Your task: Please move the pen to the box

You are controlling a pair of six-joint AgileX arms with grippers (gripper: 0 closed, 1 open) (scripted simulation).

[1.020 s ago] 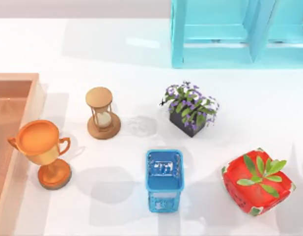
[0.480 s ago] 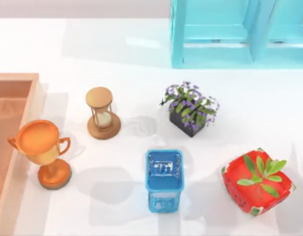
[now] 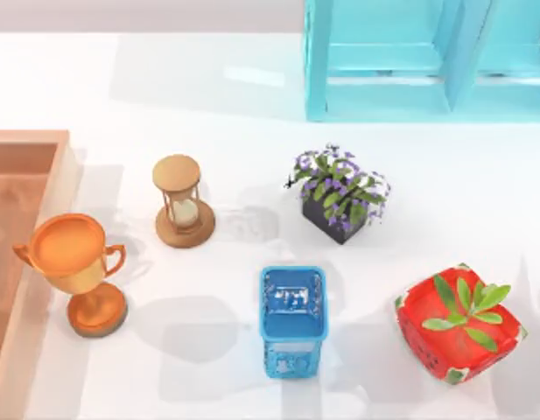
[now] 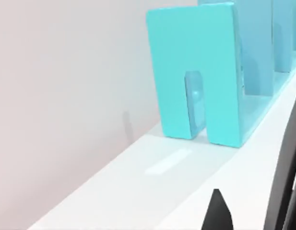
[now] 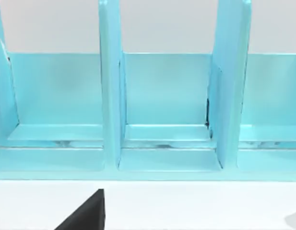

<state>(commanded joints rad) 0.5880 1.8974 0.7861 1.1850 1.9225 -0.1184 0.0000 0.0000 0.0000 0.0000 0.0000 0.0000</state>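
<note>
Seen from above, only whitish squiggly marks show inside the blue mesh holder [image 3: 292, 350] at the front middle. The orange-brown wooden box [image 3: 44, 229] runs along the table's left edge, and part of it is cut off by the picture. In the left wrist view, my left gripper [image 4: 251, 201] shows two dark fingers [image 4: 218, 213] apart with bare table between them, facing the teal shelf's end [image 4: 195, 72]. The right wrist view has one dark fingertip [image 5: 85, 215] in front of the teal shelf's compartments [image 5: 167, 100].
A gold trophy [image 3: 77, 262] stands right beside the box's wall. An hourglass [image 3: 180, 201], a dark planter with purple flowers [image 3: 340, 192] and a red cube planter [image 3: 458, 324] are spread over the table. The teal shelf [image 3: 427, 61] lines the back right.
Faint shadows on the table between the hourglass and the purple planter have shifted slightly. No object has moved.
</note>
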